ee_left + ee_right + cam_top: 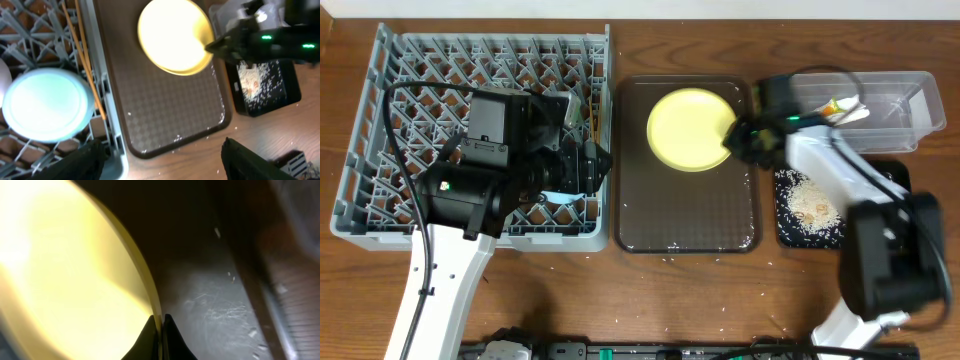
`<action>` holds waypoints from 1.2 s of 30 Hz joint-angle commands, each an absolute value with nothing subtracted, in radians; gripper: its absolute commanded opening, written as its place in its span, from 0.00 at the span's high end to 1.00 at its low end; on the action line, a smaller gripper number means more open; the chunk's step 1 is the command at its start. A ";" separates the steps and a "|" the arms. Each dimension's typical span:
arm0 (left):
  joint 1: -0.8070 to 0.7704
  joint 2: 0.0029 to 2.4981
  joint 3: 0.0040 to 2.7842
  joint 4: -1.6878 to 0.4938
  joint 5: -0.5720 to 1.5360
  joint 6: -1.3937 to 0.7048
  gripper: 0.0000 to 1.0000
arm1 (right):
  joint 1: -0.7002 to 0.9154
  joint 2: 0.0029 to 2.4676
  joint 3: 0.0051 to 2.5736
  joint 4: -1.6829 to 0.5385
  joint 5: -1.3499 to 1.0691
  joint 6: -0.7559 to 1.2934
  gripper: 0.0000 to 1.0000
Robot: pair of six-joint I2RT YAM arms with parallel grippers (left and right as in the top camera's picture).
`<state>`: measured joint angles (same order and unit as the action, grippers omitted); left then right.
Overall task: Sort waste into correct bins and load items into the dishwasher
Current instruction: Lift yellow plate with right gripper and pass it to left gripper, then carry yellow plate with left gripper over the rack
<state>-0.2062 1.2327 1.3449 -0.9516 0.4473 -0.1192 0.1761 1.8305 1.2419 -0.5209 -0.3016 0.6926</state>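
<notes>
The yellow plate (690, 128) lies on the dark brown tray (685, 215). My right gripper (735, 135) is shut on the plate's right rim. In the right wrist view its tips (160, 322) pinch the thin edge of the plate (60, 270). My left gripper (592, 168) hovers over the right edge of the grey dish rack (380, 120). It is open (162, 160), with nothing between its fingers (85, 162). Below it, a light blue bowl (47, 104) and two wooden chopsticks (82, 55) rest in the rack.
A clear tub (895, 100) at the back right holds a snack wrapper (835, 106) and a white paper strip (855, 115). The black tray (810, 205) in front of it holds rice grains. Stray grains dot the brown tray and the table.
</notes>
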 commanded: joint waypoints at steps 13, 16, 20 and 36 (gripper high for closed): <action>-0.210 1.325 1.358 -0.802 0.779 -0.163 0.19 | 0.260 1.489 1.247 -0.568 -0.732 0.211 0.99; -0.223 1.342 1.358 -0.791 0.797 -0.162 0.41 | 0.300 1.489 1.247 -0.561 -0.735 0.200 0.99; -0.243 1.352 1.358 -0.802 0.633 -0.162 0.92 | 0.306 1.488 1.247 -0.558 -0.734 0.192 0.99; -0.243 1.280 1.402 -0.730 -0.525 0.003 0.93 | 0.102 1.483 1.247 -0.730 -0.627 0.189 0.09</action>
<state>-0.2447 1.2568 1.3716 -0.7620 -0.1452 -0.0799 0.1078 1.5040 1.2423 -0.7223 -0.6315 0.1932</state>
